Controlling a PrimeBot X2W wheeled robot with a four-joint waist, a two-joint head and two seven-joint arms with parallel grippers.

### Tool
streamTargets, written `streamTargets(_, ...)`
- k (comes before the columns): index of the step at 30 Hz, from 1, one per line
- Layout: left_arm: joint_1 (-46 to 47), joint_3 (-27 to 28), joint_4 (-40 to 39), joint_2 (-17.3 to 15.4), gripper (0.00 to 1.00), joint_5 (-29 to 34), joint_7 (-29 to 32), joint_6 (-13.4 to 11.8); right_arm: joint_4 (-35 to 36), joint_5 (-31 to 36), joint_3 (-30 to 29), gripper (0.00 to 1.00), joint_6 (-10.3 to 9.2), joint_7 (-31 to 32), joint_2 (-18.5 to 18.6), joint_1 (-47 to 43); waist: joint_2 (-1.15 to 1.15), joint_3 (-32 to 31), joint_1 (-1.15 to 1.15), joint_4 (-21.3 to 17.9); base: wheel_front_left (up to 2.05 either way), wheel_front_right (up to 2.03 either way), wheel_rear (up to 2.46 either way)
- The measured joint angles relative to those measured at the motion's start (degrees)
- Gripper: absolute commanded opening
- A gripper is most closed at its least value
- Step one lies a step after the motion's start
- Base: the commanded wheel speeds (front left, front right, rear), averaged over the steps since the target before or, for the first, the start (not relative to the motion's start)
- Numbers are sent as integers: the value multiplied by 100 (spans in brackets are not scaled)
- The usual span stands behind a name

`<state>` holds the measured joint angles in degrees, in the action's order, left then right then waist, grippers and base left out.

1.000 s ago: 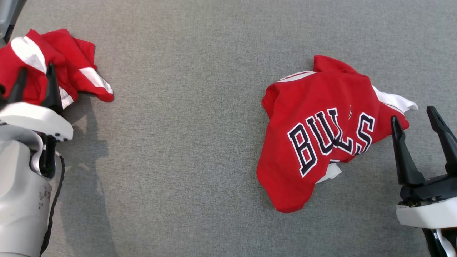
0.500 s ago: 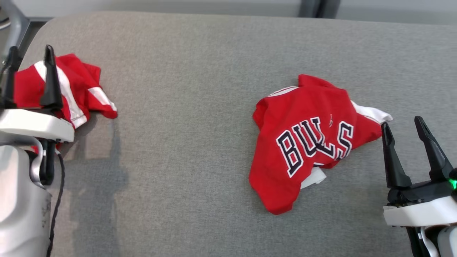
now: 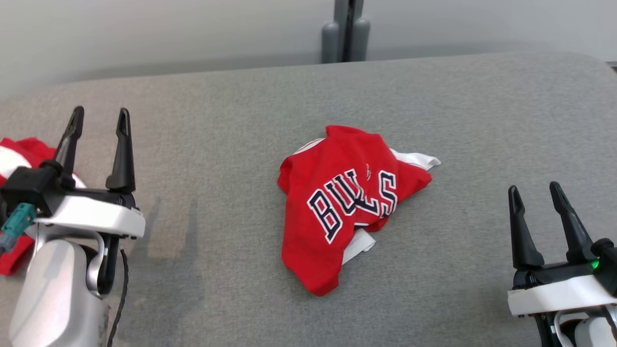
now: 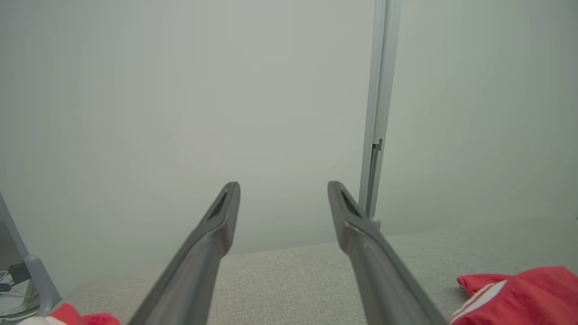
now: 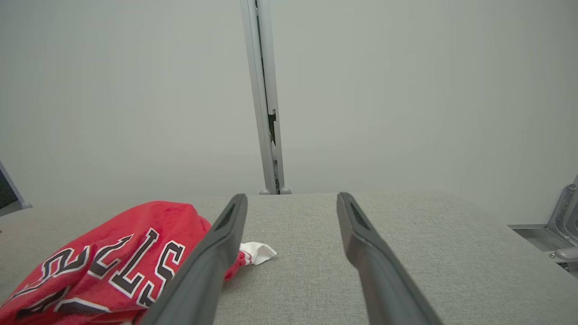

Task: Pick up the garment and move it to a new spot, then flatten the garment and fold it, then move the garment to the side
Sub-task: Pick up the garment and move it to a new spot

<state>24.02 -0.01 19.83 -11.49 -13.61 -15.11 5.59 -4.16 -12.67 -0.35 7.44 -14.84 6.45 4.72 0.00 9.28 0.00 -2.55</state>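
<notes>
A crumpled red garment (image 3: 337, 207) with dark "BULLS" lettering and white trim lies mid-table, between my two arms. It also shows in the right wrist view, as the garment (image 5: 104, 262) left of the fingers, and in the left wrist view at the lower right (image 4: 519, 293). My left gripper (image 3: 100, 113) stands open and empty at the left. A second red-and-white garment (image 3: 24, 147) lies partly hidden behind it at the table's left edge. My right gripper (image 3: 534, 189) stands open and empty at the lower right, apart from the jersey.
The table is covered in grey fabric (image 3: 217, 144) with a rounded far edge. A grey post (image 3: 344, 31) stands behind it against a pale wall. Metal hardware (image 5: 564, 216) sits off the table's right end.
The head camera has swung up and to the right, so the whole picture shifted. My left gripper opened wider and now stands clear of the red-and-white garment at the left. The right gripper stayed open.
</notes>
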Motion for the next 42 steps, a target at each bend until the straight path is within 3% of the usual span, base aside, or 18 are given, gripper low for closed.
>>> streamTargets(11, -852, 169, -271, 167, 100, 49, -2, 41, -172, 0, -16, 100, -1, -9, -99, -211, 0, -510, 0, -265, 0, 0, 0)
streamTargets(25, -1808, 107, -500, 481, 100, 147, -2, 67, -365, 0, 24, 100, -1, -14, -133, -434, 0, -819, 0, 90, 0, 0, 0)
streamTargets(42, -2381, 218, -723, 714, 100, 149, -2, 114, -555, -44, 62, 100, 0, -14, -171, -593, 0, -900, 0, 186, 0, 0, 0)
